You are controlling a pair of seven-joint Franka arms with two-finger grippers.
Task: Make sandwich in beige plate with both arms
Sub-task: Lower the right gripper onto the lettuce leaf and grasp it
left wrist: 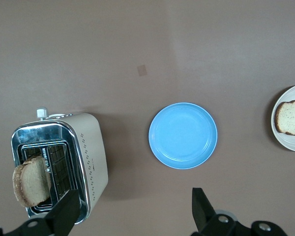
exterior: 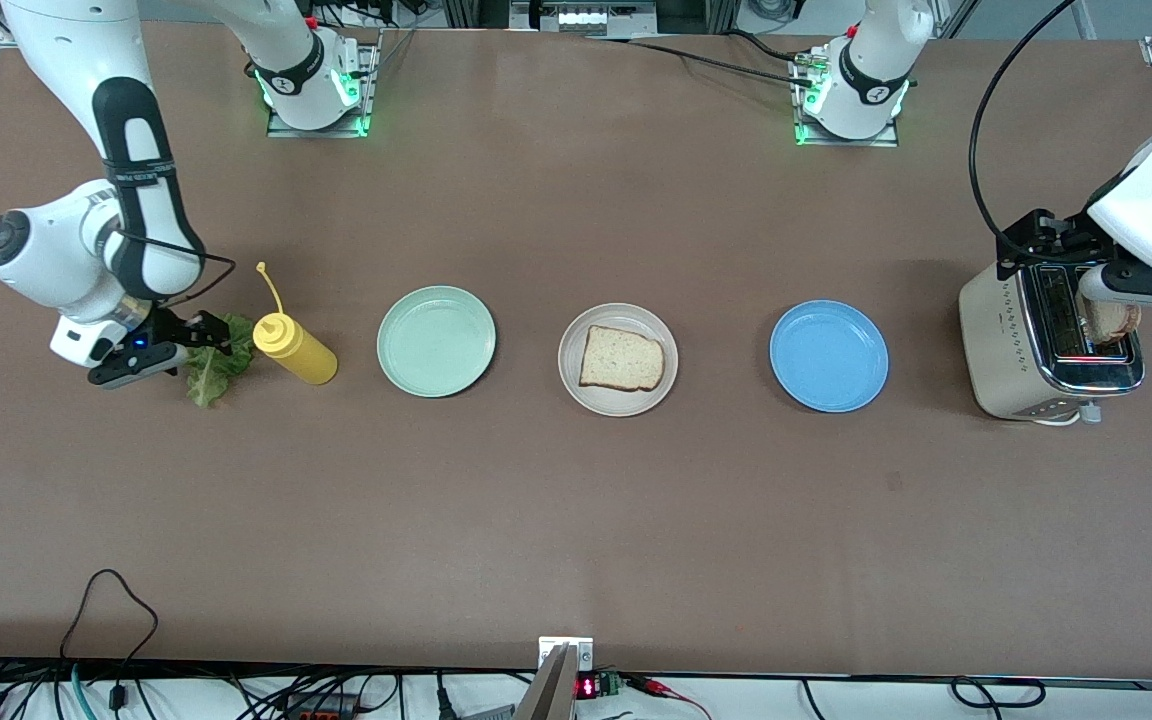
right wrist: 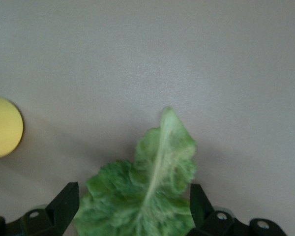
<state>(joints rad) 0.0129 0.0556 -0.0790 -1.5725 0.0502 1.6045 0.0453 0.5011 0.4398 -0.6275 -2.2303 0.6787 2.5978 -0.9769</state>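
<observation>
At the right arm's end of the brown table (exterior: pixel 576 520), the right gripper (exterior: pixel 198 335) is held low over a crinkly green lettuce leaf (exterior: pixel 216 370), fingers (right wrist: pixel 64 206) spread wide on either side of it. Beside the leaf a yellow squeeze bottle (exterior: pixel 294 348) is seen, then a round mint green plate (exterior: pixel 436 341). The round beige plate (exterior: pixel 618 359) carries one square slice of light brown bread (exterior: pixel 622 359). A round blue plate (exterior: pixel 829 356) follows. Over the cream and chrome toaster (exterior: pixel 1046 345), from which a second bread slice (left wrist: pixel 32 182) protrudes, the left gripper (left wrist: pixel 135 209) is poised with fingers open.
</observation>
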